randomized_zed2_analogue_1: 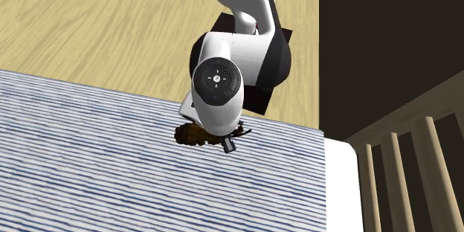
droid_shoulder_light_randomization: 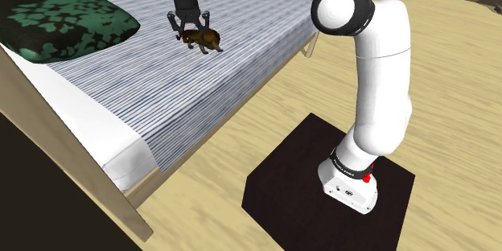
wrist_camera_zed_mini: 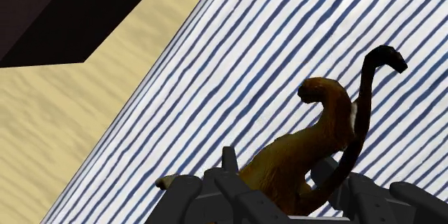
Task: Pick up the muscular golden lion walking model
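The golden-brown lion model [droid_shoulder_light_randomization: 203, 40] lies on the blue-and-white striped bed [droid_shoulder_light_randomization: 121, 88], near the edge closest to the arm. My black gripper [droid_shoulder_light_randomization: 191, 32] comes straight down on it. In the wrist view the lion [wrist_camera_zed_mini: 301, 151] sits between my two fingers [wrist_camera_zed_mini: 230, 161], which stand open on either side of its body; its dark tail curls up beyond them. In the second exterior view the arm's wrist covers most of the lion [randomized_zed2_analogue_1: 192, 135], and one finger [randomized_zed2_analogue_1: 228, 145] pokes out beside it.
A green patterned pillow [droid_shoulder_light_randomization: 64, 16] rests on the bed at the shoulder view's left. A wooden bed frame [randomized_zed2_analogue_1: 401, 171] stands at the second exterior view's right. Wood floor [droid_shoulder_light_randomization: 241, 145] lies between the bed and my black stand [droid_shoulder_light_randomization: 298, 201].
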`<state>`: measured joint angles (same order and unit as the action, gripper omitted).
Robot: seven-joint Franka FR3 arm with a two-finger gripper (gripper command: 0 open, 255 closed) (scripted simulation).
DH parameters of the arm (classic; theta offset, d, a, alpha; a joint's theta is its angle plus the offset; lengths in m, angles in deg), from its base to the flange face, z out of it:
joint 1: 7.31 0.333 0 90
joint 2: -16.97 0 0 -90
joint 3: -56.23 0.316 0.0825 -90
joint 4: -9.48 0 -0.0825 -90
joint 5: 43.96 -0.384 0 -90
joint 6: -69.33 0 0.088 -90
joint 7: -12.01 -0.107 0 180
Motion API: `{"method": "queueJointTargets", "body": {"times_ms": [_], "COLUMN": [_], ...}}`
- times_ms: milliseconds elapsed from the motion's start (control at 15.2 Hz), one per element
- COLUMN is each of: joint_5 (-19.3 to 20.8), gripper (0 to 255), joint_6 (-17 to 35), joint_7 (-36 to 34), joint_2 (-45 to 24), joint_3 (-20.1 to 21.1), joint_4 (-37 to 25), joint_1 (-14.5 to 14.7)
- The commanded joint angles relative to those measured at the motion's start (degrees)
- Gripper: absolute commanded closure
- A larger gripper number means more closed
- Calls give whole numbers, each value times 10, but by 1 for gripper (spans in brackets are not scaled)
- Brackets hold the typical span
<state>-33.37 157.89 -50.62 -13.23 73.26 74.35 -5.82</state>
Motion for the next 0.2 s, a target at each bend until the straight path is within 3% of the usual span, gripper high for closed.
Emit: {"method": "queueJointTargets", "body": {"times_ms": [0,132], "joint_5": [1,1], "gripper": [255,255], "joint_6": [-18,-20], "joint_7": [1,1], "joint_2": [-3,-3], "joint_3": [0,0], "joint_4": [-21,-23], "joint_1": [3,3]}}
